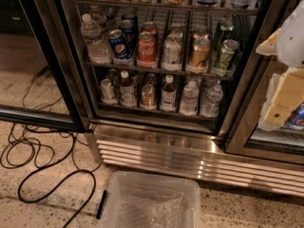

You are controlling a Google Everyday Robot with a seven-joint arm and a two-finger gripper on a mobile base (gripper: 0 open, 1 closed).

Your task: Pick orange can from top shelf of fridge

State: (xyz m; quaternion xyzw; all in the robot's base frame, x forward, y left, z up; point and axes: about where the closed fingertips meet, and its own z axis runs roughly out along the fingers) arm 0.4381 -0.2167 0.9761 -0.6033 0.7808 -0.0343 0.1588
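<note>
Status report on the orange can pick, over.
Gripper open, empty, far right. Orange can upright, untouched. Green can and silver can flank it closely.

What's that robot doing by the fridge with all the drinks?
A robot is working at a drinks fridge. Its gripper hangs at the right edge of the view, off to the side of the rows of cans and bottles. The top shelf is only partly in view and its drinks are cut off, but the orange can is in plain view on the shelf below. A clear plastic bin sits on the floor in front.
</note>
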